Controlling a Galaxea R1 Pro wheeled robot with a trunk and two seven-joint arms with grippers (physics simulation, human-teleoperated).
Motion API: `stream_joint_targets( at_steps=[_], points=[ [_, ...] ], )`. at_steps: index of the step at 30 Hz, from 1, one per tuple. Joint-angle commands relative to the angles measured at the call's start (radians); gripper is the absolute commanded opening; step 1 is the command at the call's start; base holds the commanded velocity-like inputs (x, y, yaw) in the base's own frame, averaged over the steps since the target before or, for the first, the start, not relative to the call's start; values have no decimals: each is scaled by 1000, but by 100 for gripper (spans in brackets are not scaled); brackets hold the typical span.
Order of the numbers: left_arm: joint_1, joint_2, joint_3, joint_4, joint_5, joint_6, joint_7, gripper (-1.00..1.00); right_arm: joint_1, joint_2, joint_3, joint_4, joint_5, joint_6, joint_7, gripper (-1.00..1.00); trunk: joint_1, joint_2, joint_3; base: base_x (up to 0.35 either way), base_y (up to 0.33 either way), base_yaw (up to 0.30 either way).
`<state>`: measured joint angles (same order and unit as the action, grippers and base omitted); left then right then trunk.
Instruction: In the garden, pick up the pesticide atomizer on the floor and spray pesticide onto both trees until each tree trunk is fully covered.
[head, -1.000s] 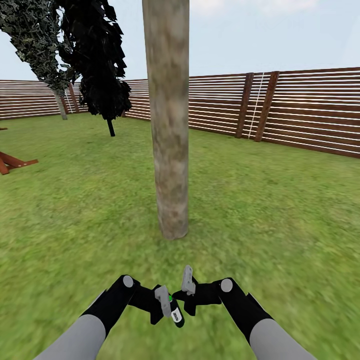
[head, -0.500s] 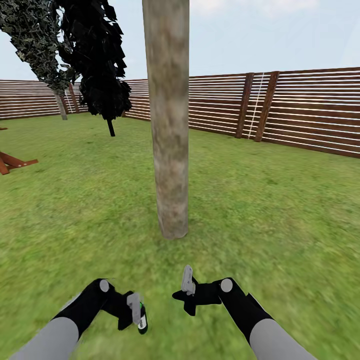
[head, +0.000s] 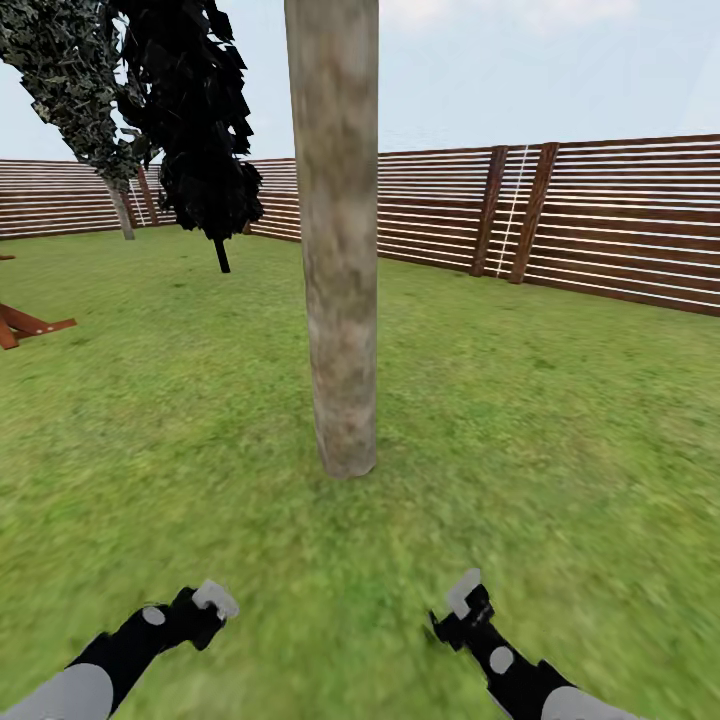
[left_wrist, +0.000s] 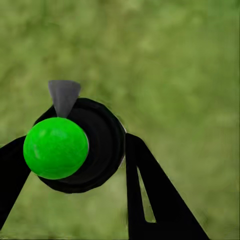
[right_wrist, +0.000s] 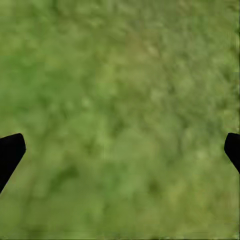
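Black forearms are reaching low at seven and five o'clock in the head view. The left end effector (left_wrist: 75, 160) is clamping the pesticide atomizer (left_wrist: 82, 145), a black body with a bright green ball; the right end effector (right_wrist: 120, 150) is spreading wide over grass (head: 560, 420). A mottled grey-tan tree trunk (head: 338, 250) is standing at twelve o'clock, before the slatted fence (head: 620, 220).

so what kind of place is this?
A fenced garden or backyard, rendered in simulation: grass lawn all around, a bare pale tree trunk straight ahead, and a brown slatted wooden fence along the far edge under open sky.
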<state>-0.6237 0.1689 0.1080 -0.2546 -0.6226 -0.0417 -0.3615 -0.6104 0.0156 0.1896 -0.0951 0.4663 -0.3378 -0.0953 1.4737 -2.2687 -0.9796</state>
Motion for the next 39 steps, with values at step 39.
stream_joint_targets(
  at_steps=[39],
  points=[
    [1,-171,77,40,271,66,354,-100,95,-93,-225,41,-342,-179,-142,100,0,0,1,122,-75,-20]
  ],
)
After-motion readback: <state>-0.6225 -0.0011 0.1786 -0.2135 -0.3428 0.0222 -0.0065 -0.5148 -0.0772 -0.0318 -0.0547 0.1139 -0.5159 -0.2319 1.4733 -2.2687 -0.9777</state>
